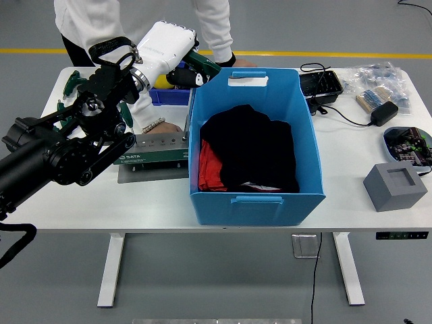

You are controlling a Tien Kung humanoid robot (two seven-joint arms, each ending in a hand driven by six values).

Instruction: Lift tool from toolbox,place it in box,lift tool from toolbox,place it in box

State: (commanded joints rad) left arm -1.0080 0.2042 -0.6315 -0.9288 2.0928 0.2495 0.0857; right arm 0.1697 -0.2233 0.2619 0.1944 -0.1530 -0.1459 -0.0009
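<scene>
The only readable print is "SATA", white on the green tool holder (152, 158) beside the blue box (255, 196).
</scene>
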